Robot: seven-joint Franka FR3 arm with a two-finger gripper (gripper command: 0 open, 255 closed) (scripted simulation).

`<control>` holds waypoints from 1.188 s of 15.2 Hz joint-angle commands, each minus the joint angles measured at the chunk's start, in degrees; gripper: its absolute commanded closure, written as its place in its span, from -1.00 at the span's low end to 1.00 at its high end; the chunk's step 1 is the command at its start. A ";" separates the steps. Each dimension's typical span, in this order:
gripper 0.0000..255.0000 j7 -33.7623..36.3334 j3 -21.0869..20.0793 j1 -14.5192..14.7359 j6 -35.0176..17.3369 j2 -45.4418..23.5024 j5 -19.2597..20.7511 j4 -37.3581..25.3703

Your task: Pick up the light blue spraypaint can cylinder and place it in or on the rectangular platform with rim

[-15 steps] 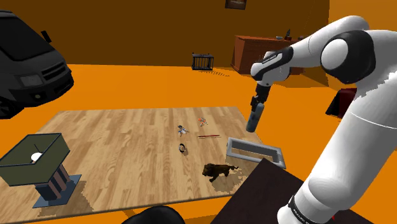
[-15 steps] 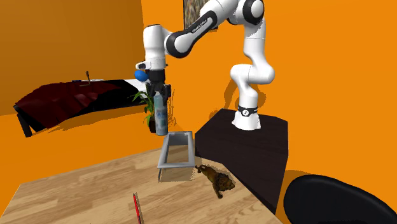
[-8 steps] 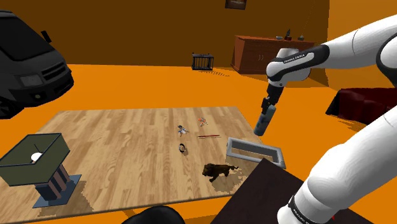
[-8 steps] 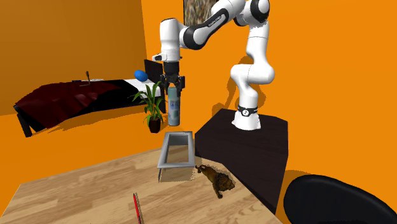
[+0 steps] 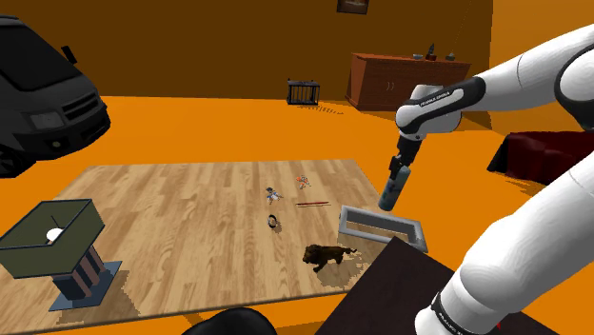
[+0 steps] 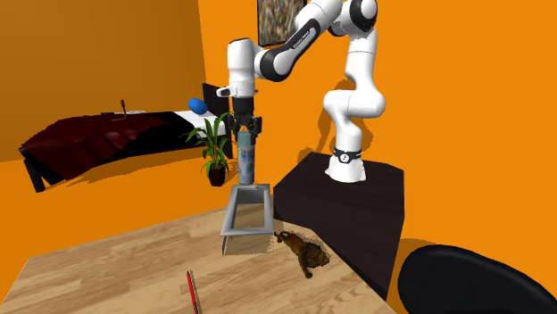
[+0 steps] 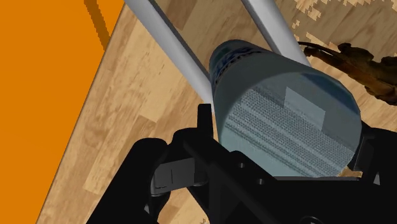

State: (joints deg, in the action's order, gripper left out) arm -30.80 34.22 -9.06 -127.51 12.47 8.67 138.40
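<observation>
**Spray can held above tray: not yet set down**

The all-black two-finger gripper [image 7: 286, 143] is clamped on the pale blue-grey cylindrical spray can [image 7: 286, 108], one finger on each side of its upper part. The can hangs lengthwise below the hand, its lower end pointing down at the grey rectangular tray with a raised rim [image 7: 167, 46].

In the second exterior view the gripper [image 6: 245, 131] holds the can [image 6: 245, 163] roughly upright over the tray [image 6: 230, 214], at the end furthest from the brown lion figurine [image 6: 303, 252]. The can's lower end sits close to the tray's rim; contact cannot be confirmed.

The shoulder view shows the can [image 5: 389, 190] slightly tilted under the gripper [image 5: 399, 164], over the tray's [image 5: 381, 234] far rim. The lion figurine [image 5: 324, 255] stands just beside the tray's near corner on the light wooden tabletop [image 5: 181, 224]. A red pencil [image 5: 311, 203] lies near the tray, on the side away from the stand. A dark-shaded box lamp [image 5: 55, 243] stands well apart from the tray, across the tabletop. A brown wooden sideboard [image 5: 395, 81] stands far beyond the tray.
</observation>
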 commanded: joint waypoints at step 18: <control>1.00 -7.15 2.26 1.51 -16.28 -12.82 -9.22 5.25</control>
State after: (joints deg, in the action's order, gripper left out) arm -37.38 36.47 -7.60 -143.06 0.42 0.23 143.59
